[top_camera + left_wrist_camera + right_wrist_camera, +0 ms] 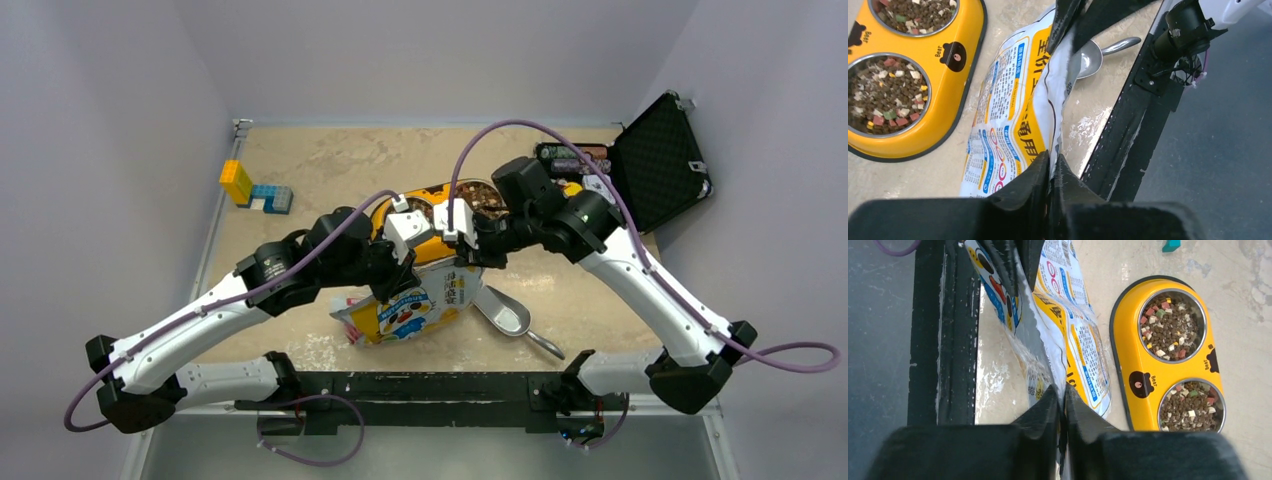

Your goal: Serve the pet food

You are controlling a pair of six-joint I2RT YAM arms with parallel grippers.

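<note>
The pet food [1173,325], small brown pellets mixed with reddish, pale and green bits, fills both round steel bowls of a yellow plastic double feeder [1125,340]; the feeder lies on the table at mid-depth, beyond the arms; beside a black bear's head printed on its yellow face the word "Bear" can be read. Just on the near side of the feeder is a white, yellow and blue printed foil food pouch [1003,115]; it carries large Chinese characters and blocks of blue print too small to read. The left gripper [1050,165] has its black fingers pinched tight on one edge of the pouch; the right gripper [1062,395] is clamped the same way on the pouch's edge, with the other arm's fingers on the far end of that edge in each wrist view. A shiny metal scoop [1090,55] lies on the table near the pouch, untouched. The table [330,160] is beige and stone-patterned, with a white powdery smear [1088,125] near its black front rail [430,385]; yellow and blue building blocks [250,188] sit at far left; an open black foam-lined case [660,160] stands at far right; the walls are plain pale grey.
</note>
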